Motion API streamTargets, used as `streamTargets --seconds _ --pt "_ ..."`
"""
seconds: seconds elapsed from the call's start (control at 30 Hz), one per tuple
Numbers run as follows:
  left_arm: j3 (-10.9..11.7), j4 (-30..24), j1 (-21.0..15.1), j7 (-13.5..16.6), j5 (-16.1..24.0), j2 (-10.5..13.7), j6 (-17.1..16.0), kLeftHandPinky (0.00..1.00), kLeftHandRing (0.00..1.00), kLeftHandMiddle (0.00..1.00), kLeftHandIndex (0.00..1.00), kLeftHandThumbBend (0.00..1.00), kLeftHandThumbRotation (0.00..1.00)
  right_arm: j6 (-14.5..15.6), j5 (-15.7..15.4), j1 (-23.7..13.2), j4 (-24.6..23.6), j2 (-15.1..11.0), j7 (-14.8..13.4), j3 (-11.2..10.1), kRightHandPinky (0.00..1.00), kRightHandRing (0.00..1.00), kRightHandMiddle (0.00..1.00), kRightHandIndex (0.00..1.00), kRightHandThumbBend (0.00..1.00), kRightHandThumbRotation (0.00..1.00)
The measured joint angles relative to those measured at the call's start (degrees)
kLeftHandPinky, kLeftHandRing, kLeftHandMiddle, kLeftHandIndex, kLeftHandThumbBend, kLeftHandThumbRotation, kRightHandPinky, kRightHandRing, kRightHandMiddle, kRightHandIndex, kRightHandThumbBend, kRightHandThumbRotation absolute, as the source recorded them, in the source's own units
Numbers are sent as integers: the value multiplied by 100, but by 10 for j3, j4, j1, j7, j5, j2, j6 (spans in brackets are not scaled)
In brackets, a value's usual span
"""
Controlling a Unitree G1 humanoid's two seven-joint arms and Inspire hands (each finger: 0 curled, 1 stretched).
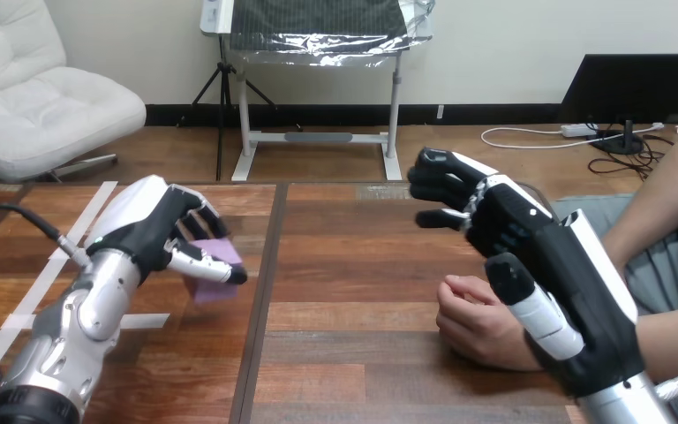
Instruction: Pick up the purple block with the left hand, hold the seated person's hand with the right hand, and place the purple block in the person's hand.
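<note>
Block pickup looks done: the purple block (214, 276) is clamped between the curled fingers and thumb of the left hand (152, 231), at the left side of the table (353, 265). Whether it is clear of the wood I cannot tell. Well apart from it to the right, the person's hand (477, 322) rests on the table, loosely closed. The right hand (534, 252) hangs just above and beside it, fingers loosely bent and apart, gripping nothing. Judging from this, two steps remain: holding the person's hand, which needs to open, and carrying the block across into it.
</note>
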Motion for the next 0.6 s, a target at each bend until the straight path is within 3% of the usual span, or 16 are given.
streamTargets --seconds 0.6 --pt "21 -156 66 -17 -3 -1 36 22 30 41 49 65 0 -10 -30 -39 78 -57 0 -46 79 85 86 84 94 77"
